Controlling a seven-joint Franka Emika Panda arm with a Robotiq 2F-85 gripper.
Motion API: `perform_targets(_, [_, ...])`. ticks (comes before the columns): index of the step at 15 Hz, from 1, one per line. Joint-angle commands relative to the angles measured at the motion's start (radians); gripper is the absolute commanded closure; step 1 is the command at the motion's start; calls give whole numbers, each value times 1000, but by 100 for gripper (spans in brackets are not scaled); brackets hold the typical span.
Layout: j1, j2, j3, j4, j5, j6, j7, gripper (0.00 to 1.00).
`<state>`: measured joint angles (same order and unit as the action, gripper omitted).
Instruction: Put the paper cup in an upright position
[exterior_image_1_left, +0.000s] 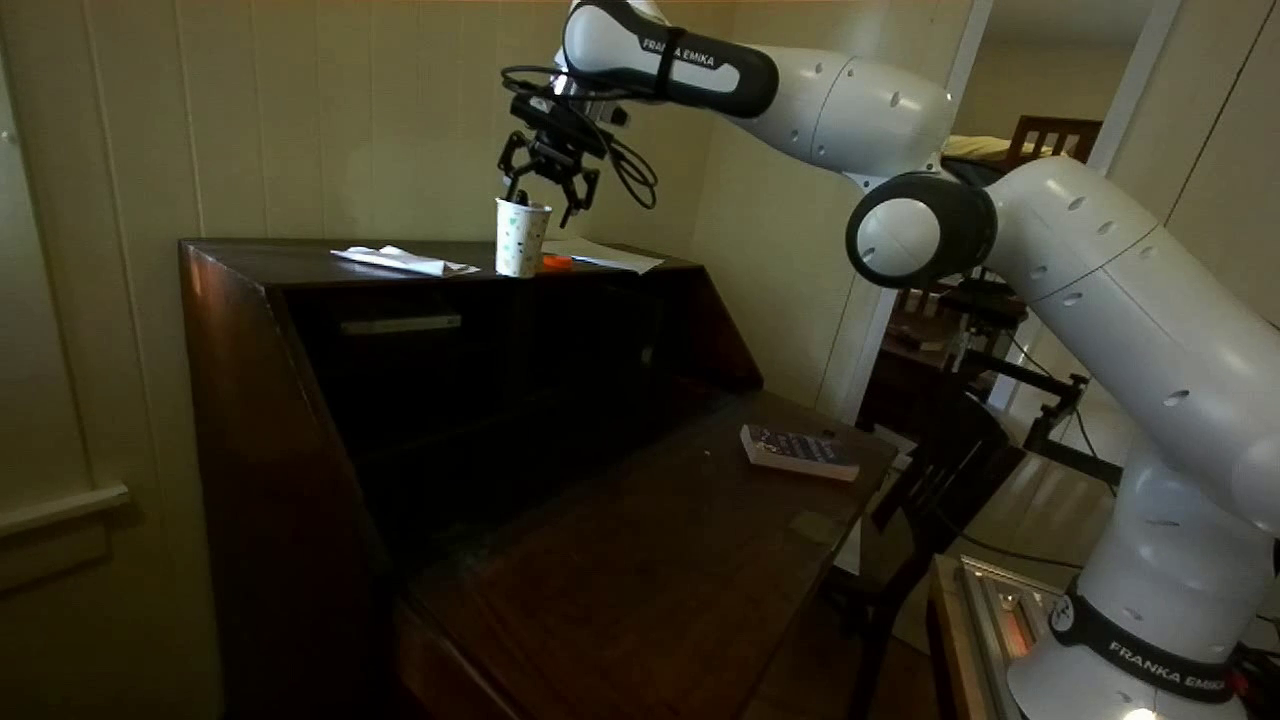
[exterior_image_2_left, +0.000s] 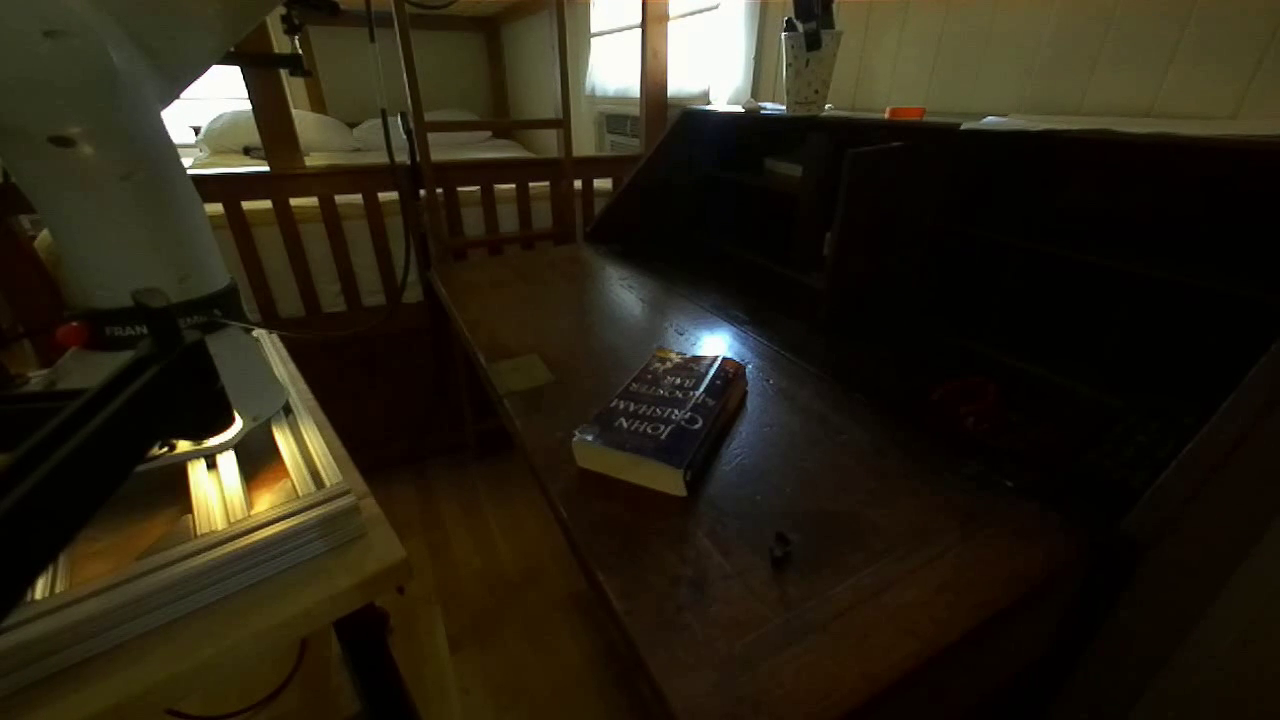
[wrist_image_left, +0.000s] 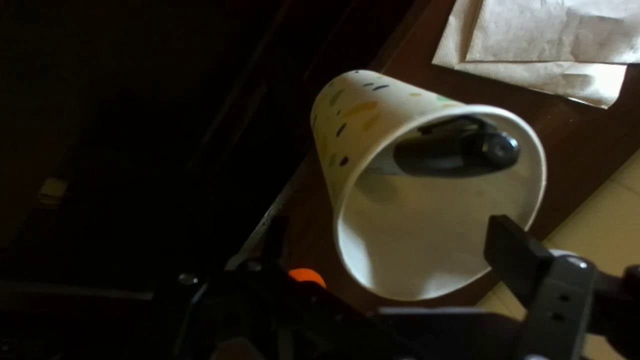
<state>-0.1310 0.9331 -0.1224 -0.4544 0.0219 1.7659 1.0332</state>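
The white speckled paper cup (exterior_image_1_left: 522, 242) stands upright on top of the dark desk (exterior_image_1_left: 225, 258), close to its front edge. It shows in both exterior views (exterior_image_2_left: 807, 78) and in the wrist view (wrist_image_left: 415, 215), where its round mouth faces the camera. A dark pen or marker (wrist_image_left: 455, 150) leans inside it. My gripper (exterior_image_1_left: 539, 207) is open just above the cup. In the wrist view the fingers (wrist_image_left: 390, 237) are wide apart, one overlapping the rim and the other off to the cup's side. I cannot tell whether a finger touches the cup.
An orange item (exterior_image_1_left: 557, 262) lies beside the cup. Folded napkins (exterior_image_1_left: 400, 260) and a white sheet (exterior_image_1_left: 605, 254) lie on the desk top. A book (exterior_image_2_left: 655, 420) lies on the lowered desk front. A wall stands behind the desk top.
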Motion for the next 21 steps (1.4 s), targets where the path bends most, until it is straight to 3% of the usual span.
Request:
perform_targets(1, [-3,11,4,9,-4,1,23,0])
perform_targets(6, [-4,29,4,14,-4,-17,22,0])
perform_targets(8, [-2,34,2,17,-7,-16,23,28])
perform_targets(18, [-1,8,7,3,2,-46,41,98])
perform_targets(21, [-7,-8,6,-5,12,-80,126,100])
